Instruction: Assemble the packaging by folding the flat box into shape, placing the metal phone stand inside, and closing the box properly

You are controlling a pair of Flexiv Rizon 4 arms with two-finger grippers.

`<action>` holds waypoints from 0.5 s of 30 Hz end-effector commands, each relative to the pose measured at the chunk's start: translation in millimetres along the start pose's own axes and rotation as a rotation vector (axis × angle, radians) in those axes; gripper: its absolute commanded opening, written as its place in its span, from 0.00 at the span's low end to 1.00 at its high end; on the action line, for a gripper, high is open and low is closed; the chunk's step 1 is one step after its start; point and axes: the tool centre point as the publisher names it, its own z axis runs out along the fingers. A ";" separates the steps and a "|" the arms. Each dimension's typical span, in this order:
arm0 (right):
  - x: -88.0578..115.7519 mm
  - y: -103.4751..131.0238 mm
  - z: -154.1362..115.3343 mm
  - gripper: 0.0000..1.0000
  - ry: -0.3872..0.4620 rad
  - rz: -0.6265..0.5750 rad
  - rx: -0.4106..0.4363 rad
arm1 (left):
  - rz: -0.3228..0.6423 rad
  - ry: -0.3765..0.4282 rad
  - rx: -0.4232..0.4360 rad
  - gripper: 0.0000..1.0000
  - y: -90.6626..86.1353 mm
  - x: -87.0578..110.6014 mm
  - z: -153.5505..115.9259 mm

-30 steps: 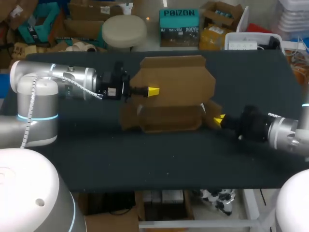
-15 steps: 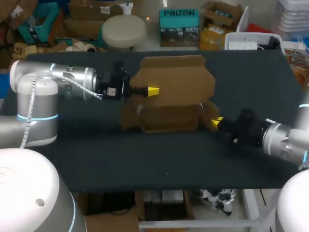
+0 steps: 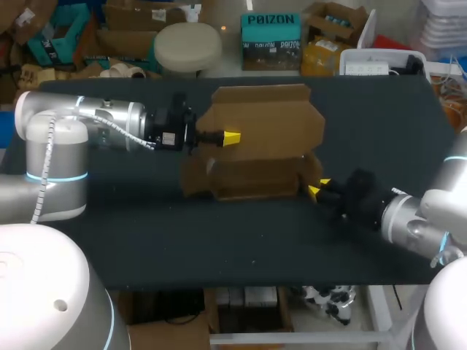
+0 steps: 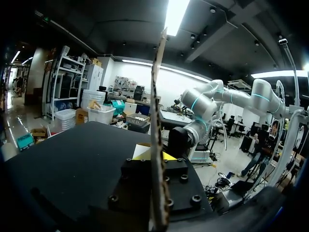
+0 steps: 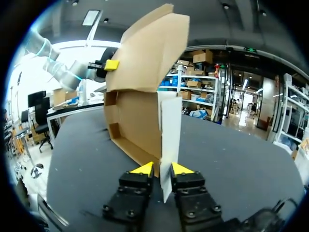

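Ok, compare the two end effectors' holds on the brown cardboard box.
The left end effector grips the raised lid panel of the brown cardboard box, up high; the right end effector is letting go of a side flap low by the table. Left is at the box's left, right at its right. Only the left is shut on cardboard.

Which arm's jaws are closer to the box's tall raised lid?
Left. The left arm has its jaws pinching the raised lid by its edge; the right arm has its jaws opening on a side flap below it.
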 end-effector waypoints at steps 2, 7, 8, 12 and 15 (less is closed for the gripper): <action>10.3 1.1 4.0 0.38 -0.069 0.012 0.002 | -0.001 0.003 -0.002 0.00 3.5 -0.9 0.0; 17.9 1.8 3.8 0.37 -0.082 0.027 0.004 | -0.001 0.003 -0.002 0.00 3.5 -0.9 0.0; 19.7 2.0 3.9 0.37 -0.084 0.029 0.005 | -0.001 0.003 -0.002 0.00 3.5 -0.9 0.0; 25.0 3.0 5.1 0.38 -0.089 0.034 0.005 | -0.001 0.003 -0.002 0.00 3.5 -0.9 0.0; 28.3 4.8 7.1 0.38 -0.091 0.037 0.006 | -0.001 0.003 -0.002 0.00 3.5 -0.9 0.0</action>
